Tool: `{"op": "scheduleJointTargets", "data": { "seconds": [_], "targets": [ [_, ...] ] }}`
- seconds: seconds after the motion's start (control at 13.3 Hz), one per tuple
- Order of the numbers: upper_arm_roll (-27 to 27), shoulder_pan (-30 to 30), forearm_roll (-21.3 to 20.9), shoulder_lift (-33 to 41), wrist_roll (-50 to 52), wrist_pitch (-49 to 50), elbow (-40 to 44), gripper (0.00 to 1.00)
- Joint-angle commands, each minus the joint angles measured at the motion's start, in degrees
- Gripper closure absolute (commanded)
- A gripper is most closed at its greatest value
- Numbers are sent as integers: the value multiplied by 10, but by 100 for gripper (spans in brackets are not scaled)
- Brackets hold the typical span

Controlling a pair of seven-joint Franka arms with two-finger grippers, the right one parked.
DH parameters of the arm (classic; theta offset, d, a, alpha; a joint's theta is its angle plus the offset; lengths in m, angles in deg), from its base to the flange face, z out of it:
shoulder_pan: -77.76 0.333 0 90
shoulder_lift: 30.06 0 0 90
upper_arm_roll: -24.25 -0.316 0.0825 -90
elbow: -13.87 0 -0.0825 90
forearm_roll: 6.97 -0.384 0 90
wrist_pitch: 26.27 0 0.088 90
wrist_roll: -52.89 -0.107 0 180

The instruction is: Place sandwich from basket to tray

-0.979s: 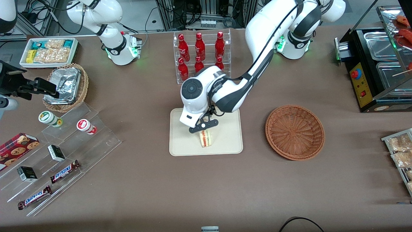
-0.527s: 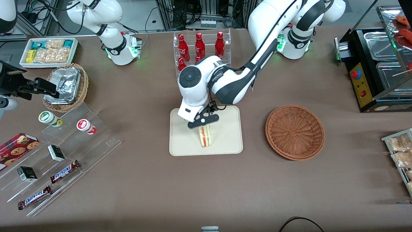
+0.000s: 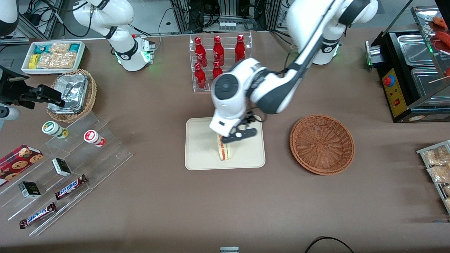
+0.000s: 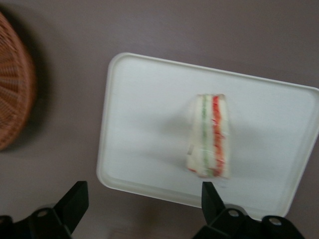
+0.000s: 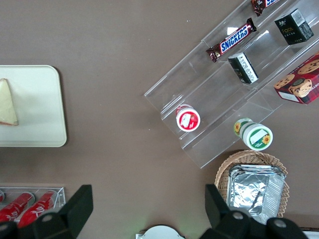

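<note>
Jaws apart and empty above the tray

The gripper hangs from a bent arm; one sandwich stands on one tray just under the jaws, one basket beside.

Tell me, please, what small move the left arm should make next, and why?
Probably keep lifting the gripper up and away from the tray. The sandwich already stands on the tray, and the wrist view shows the open fingers apart from it, holding nothing. The basket is empty, so the placing looks done and only retreating clear remains.
</note>
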Motion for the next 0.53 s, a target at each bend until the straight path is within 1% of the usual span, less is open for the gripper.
{"op": "scheduleJointTargets", "data": {
  "seconds": [0.0,0.08,0.3,0.45],
  "targets": [
    [1,62,33,112,-84,-7,-132,0],
    [1,89,44,135,-124,-6,-154,0],
    [1,156,51,193,-234,-7,-223,0],
    [1,206,54,217,-292,-3,-240,0]
  ]
}}
